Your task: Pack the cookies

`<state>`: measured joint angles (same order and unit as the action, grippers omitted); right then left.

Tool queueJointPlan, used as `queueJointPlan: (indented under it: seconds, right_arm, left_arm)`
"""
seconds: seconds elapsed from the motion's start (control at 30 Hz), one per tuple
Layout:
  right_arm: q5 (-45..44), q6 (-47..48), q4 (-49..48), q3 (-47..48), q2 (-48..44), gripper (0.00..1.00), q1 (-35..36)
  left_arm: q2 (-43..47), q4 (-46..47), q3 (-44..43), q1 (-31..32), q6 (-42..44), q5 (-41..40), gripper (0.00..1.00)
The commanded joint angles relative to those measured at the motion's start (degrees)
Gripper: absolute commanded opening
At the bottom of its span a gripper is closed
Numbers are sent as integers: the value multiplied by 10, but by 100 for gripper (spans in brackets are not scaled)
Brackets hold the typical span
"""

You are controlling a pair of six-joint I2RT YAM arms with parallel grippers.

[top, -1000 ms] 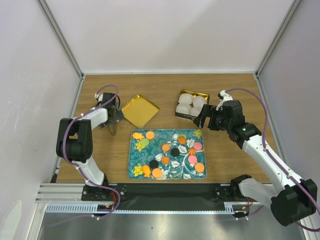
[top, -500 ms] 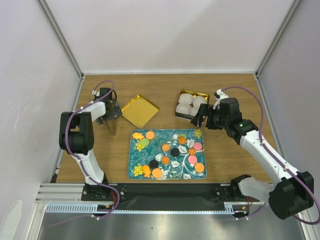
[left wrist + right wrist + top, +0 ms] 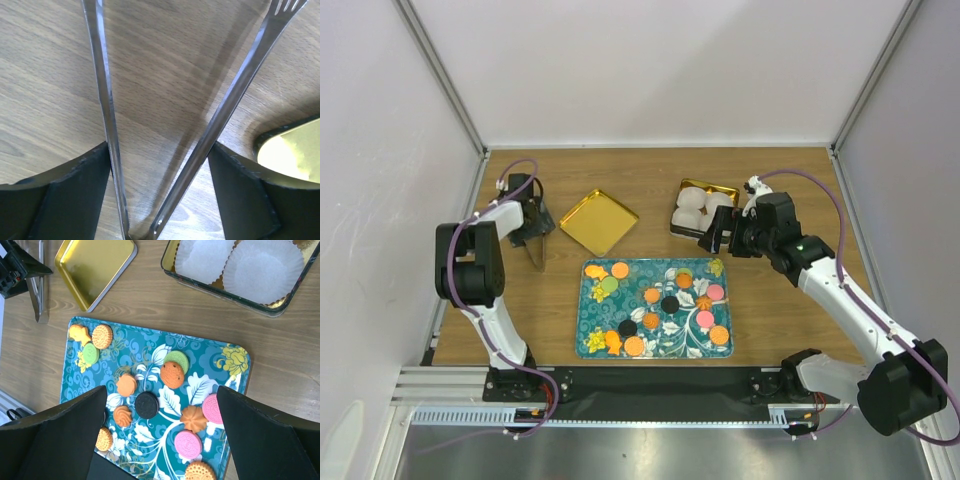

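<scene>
My left claw (image 3: 157,152) is closing on both arms of the tongs (image 3: 102,100) over the tabletop (image 3: 45,75). My right claw (image 3: 160,392) is wide apart and empty, above the cookies (image 3: 172,375) on the teal tray (image 3: 150,342).

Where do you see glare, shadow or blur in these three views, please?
Top external: evenly lit, sharp. Left wrist: tongs shine and throw a soft shadow on the table; the gold lid glares. Right wrist: cookies crisp; paper cups nearly washed out.
</scene>
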<state>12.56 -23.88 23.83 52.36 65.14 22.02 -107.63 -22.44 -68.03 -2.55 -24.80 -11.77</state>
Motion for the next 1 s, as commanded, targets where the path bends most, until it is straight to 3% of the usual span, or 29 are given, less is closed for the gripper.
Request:
queueJointPlan:
  seconds: [0.0,0.4,0.97]
  right_arm:
    - [8,4,1,21,-10,100,4]
    - [12,1,-8,6,-36,100,3]
    - [10,-18,-34,-15,-52,100,6]
  left_arm:
    - [-21,0,0,-5,-2,33,77]
    - [15,-14,27,20,-11,-38,57]
    - [239,-81,58,104,-24,-107,57]
